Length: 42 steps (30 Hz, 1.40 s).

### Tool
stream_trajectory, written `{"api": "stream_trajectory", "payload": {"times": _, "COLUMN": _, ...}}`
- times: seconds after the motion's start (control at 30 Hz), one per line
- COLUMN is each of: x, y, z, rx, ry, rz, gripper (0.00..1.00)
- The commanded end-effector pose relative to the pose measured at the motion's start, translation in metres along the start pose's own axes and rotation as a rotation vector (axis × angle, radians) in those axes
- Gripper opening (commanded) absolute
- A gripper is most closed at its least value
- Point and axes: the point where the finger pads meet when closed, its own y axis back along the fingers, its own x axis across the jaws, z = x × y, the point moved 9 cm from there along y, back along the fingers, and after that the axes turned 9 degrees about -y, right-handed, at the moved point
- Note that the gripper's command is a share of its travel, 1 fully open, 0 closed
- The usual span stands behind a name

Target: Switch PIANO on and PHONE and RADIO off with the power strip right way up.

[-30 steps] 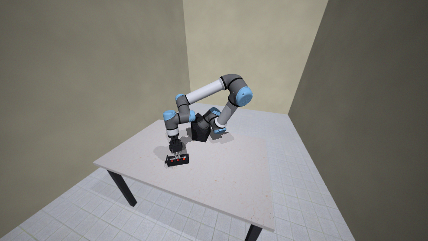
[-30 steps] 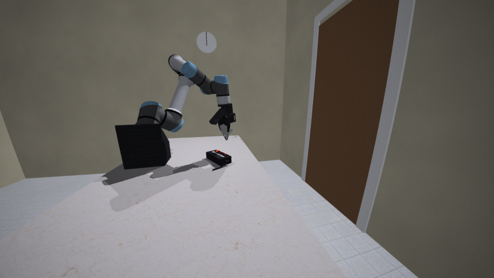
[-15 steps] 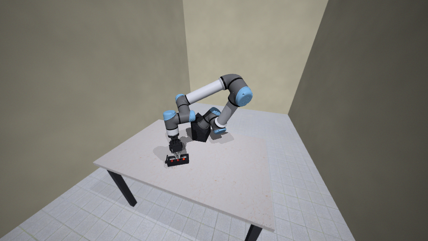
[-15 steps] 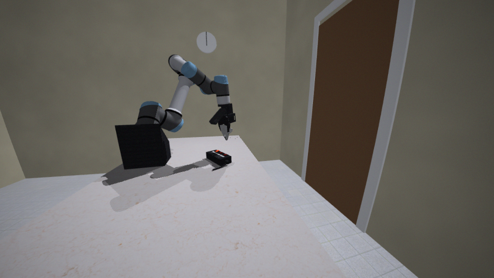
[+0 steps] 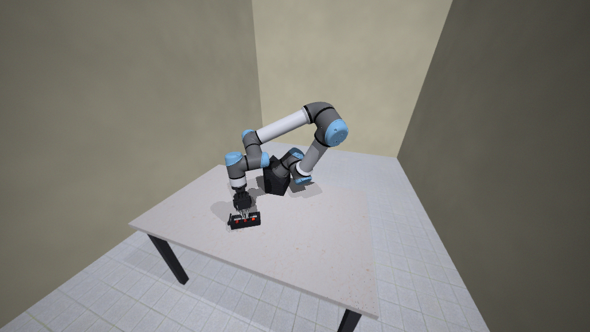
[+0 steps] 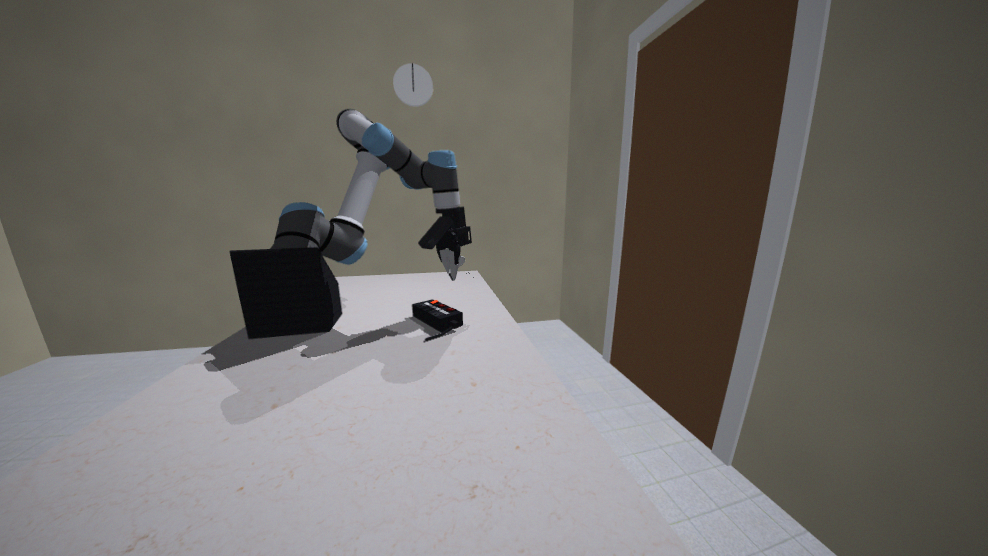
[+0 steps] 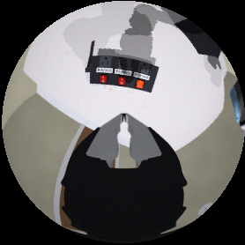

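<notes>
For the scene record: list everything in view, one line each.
power strip: 1, black, lying switches-up near the table's edge
switches: 3, red, in a row on the strip; the one under the right label glows brighter
table: 1, pale marbled top, dark legs
door: 1, brown, pale frame, side wall
wall clock: 1, pale, back wall
base block: 1, black, on the table
arm: 1, grey, white, blue
end effector: 1, black, shut, empty, above the strip
</notes>
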Motion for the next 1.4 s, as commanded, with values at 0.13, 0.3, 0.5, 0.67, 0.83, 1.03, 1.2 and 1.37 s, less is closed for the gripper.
{"api": "stream_trajectory", "payload": {"times": 0.13, "x": -0.001, "y": 0.0007, "z": 0.0, "rx": 0.0, "ry": 0.001, "rz": -0.001, "gripper": 0.0}}
{"api": "stream_trajectory", "payload": {"times": 0.3, "x": -0.001, "y": 0.0007, "z": 0.0, "rx": 0.0, "ry": 0.001, "rz": -0.001, "gripper": 0.0}}
{"api": "stream_trajectory", "payload": {"times": 0.5, "x": -0.001, "y": 0.0007, "z": 0.0, "rx": 0.0, "ry": 0.001, "rz": -0.001, "gripper": 0.0}}
{"api": "stream_trajectory", "payload": {"times": 0.67, "x": -0.001, "y": 0.0007, "z": 0.0, "rx": 0.0, "ry": 0.001, "rz": -0.001, "gripper": 1.0}}
{"api": "stream_trajectory", "payload": {"times": 0.83, "x": -0.001, "y": 0.0007, "z": 0.0, "rx": 0.0, "ry": 0.001, "rz": -0.001, "gripper": 1.0}}
{"api": "stream_trajectory", "payload": {"times": 1.03, "x": -0.001, "y": 0.0007, "z": 0.0, "rx": 0.0, "ry": 0.001, "rz": -0.001, "gripper": 1.0}}
{"api": "stream_trajectory", "payload": {"times": 1.2, "x": -0.001, "y": 0.0007, "z": 0.0, "rx": 0.0, "ry": 0.001, "rz": -0.001, "gripper": 1.0}}
{"api": "stream_trajectory", "payload": {"times": 1.37, "x": -0.001, "y": 0.0007, "z": 0.0, "rx": 0.0, "ry": 0.001, "rz": -0.001, "gripper": 1.0}}
